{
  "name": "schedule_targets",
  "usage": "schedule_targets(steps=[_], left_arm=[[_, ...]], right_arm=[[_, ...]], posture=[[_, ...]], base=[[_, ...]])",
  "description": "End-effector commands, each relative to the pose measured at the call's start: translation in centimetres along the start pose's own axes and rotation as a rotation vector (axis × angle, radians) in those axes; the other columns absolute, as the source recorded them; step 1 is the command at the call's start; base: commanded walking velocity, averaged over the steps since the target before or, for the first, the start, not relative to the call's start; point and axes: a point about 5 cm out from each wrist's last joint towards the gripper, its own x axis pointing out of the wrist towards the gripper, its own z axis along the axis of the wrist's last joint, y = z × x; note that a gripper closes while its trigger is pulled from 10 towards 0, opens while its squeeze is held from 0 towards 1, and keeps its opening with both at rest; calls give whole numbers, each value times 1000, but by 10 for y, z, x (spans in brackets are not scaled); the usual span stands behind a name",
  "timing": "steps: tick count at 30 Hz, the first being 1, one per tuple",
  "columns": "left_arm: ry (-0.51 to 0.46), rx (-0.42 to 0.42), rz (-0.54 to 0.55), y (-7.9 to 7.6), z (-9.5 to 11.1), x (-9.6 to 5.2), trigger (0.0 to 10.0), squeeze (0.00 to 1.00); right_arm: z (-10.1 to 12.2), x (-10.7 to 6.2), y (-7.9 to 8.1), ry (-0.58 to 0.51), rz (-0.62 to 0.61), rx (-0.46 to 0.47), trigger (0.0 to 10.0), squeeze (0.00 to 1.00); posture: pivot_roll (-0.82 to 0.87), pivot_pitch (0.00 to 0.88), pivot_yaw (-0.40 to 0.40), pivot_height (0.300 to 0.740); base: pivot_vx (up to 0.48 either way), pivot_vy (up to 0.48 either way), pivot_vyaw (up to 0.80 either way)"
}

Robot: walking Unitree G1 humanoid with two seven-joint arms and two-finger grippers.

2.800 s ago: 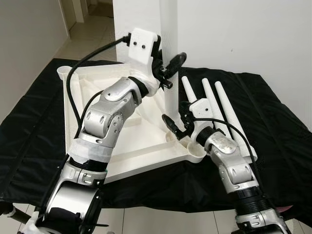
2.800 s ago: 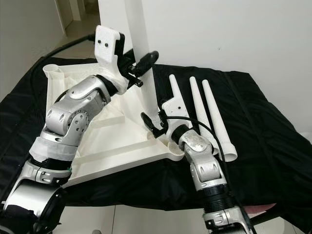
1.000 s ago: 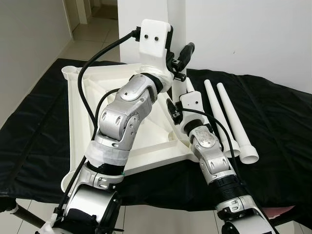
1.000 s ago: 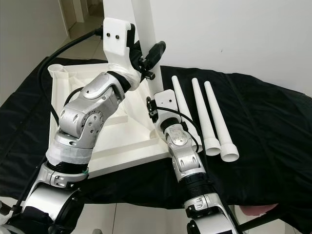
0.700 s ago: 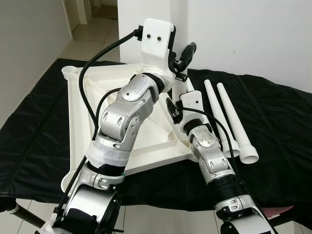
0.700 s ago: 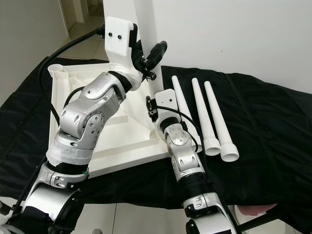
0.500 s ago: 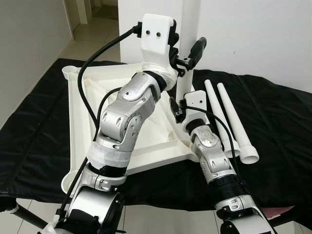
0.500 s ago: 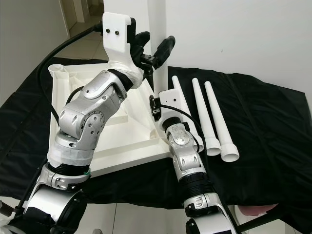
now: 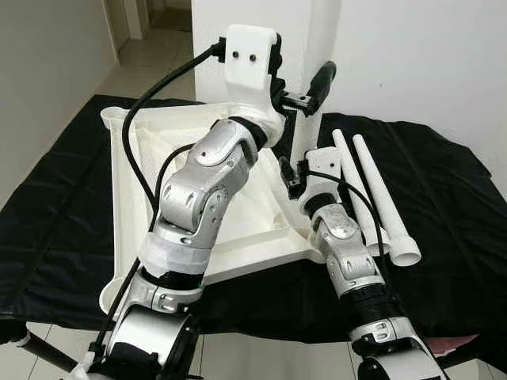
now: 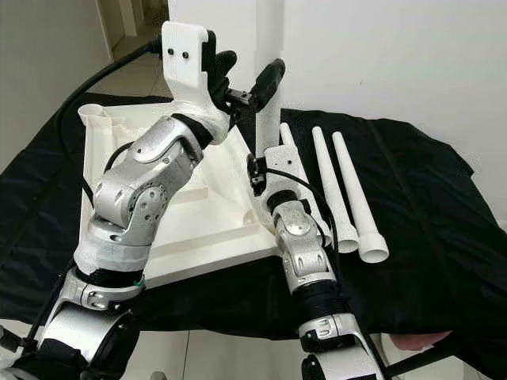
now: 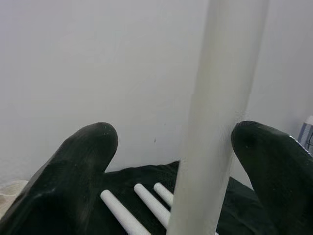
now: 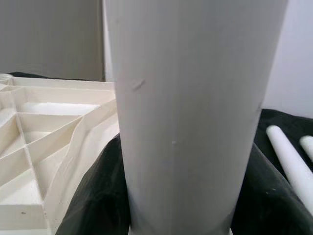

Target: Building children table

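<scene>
A white tabletop (image 9: 150,136) lies upside down on the black cloth. One white table leg (image 9: 320,39) stands upright over its near right corner. My left gripper (image 10: 247,81) is raised and open around the leg's upper part; in the left wrist view the leg (image 11: 215,122) touches one finger (image 11: 266,161), with a gap to the other. My right gripper (image 9: 299,170) is shut on the leg's lower part, and the leg (image 12: 195,112) sits tight between its fingers. The leg's foot is hidden behind that gripper.
Three more white legs lie side by side on the cloth to the right (image 10: 289,146) (image 10: 329,186) (image 10: 358,194). An open leg socket (image 9: 111,117) marks the tabletop's far left corner. White wall rises behind the table. The tiled floor (image 9: 150,59) lies at far left.
The camera has shifted. My right gripper has moved slightly at the leg's lower part. My left gripper has swung slightly right with the leg and spread its fingers.
</scene>
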Motion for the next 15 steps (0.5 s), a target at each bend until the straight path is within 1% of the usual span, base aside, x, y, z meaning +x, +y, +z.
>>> schedule_targets(steps=[1, 6, 10, 15], left_arm=[[-4, 4, -62, -5, -1, -2, 10000, 0], [5, 81, -84, -1, -12, -13, 10000, 0], [13, 94, -90, 0, -18, -19, 10000, 0], [42, 124, -82, 5, -33, -30, 10000, 0]], right_arm=[[-2, -3, -8, 12, -42, 23, 10000, 0], [-6, -10, -19, 24, -78, 27, 10000, 0], [-8, -15, -23, 28, -88, 20, 10000, 0], [-10, -27, -30, 6, -84, 0, 10000, 0]], posture=[[53, 36, -33, 740], [47, 49, -31, 740], [41, 56, -29, 740], [36, 62, -29, 740]], base=[[0, 0, 0], [0, 0, 0], [0, 0, 0], [0, 0, 0]])
